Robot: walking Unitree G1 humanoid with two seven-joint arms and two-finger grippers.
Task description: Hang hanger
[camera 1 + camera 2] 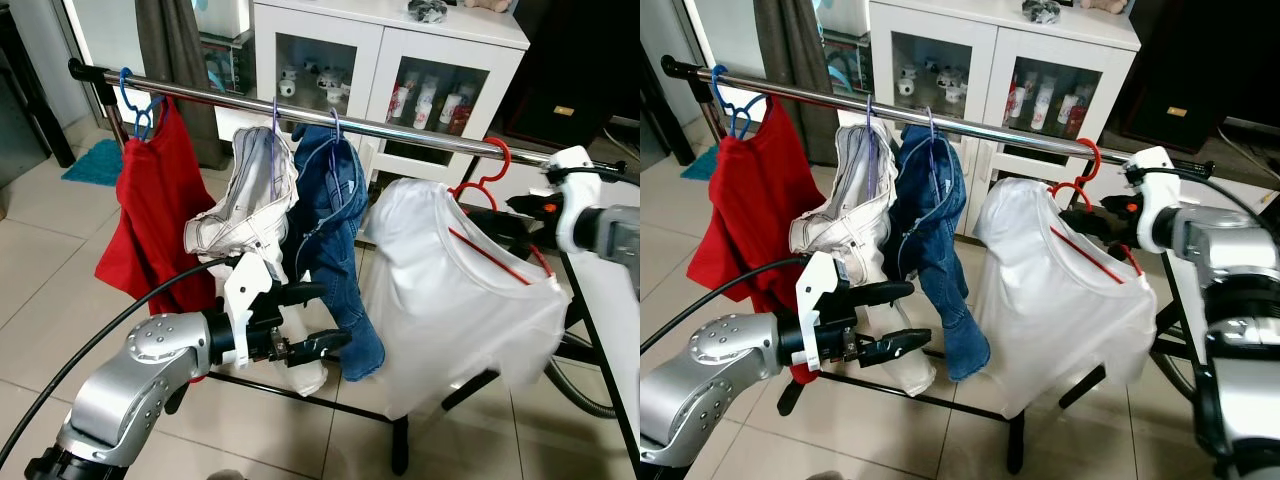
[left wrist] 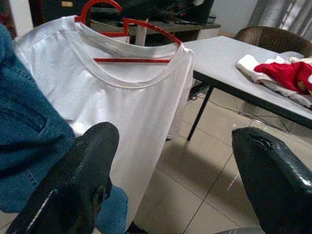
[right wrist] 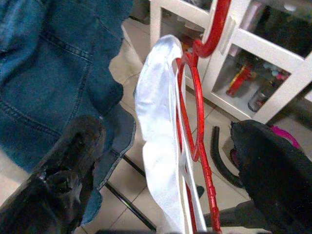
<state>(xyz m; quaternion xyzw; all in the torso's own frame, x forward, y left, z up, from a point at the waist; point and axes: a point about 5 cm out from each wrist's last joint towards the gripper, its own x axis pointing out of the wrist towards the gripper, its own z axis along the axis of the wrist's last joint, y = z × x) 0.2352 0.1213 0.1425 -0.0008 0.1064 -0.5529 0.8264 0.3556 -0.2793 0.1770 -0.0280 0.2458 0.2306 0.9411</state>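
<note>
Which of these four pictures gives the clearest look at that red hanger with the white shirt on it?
The left eye view: the red hanger shows with its hook over the rail and the white shirt draped below. The right eye view shows much the same. The left wrist view shows the neckline; the right wrist view sees it edge-on.

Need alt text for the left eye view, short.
A white T-shirt on a red hanger hangs at the right end of a metal clothes rail, beside blue jeans, a pale garment and a red top. The left pincer reaches forward, open, by the lower leg of the jeans. A white cabinet stands behind.
</note>
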